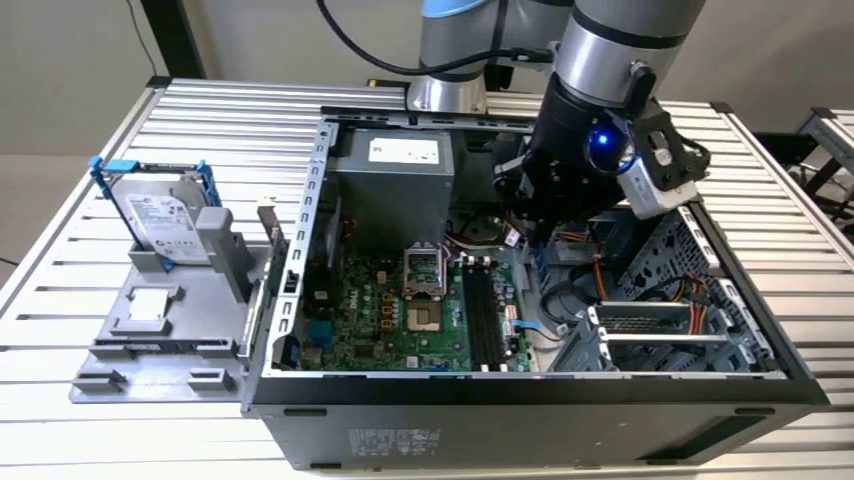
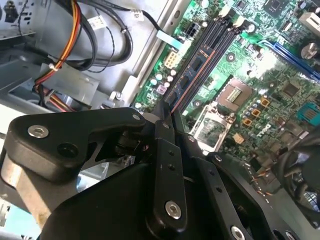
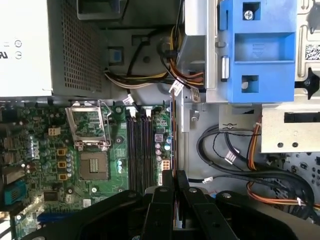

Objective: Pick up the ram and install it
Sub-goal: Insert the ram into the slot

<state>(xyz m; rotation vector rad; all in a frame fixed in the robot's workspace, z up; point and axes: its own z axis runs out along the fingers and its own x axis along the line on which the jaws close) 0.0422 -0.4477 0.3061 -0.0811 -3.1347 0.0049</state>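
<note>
On the exterior view's left, one blue-framed hard drive point(image 1: 163, 222) stands on a grey holder point(image 1: 160, 320) on the slatted worktop point(image 1: 80, 400). To its right lies one open computer case point(image 1: 534, 400) with one green motherboard point(image 1: 400, 320). To the right of its black slots point(image 3: 140, 150) the gripper point(image 3: 173, 182) is clamped on the single ram point(image 3: 172, 135), held edge-on. The stick looks light, stiff, thin and fragile; I judge it best held by its long edges, clear of the chips.
</note>
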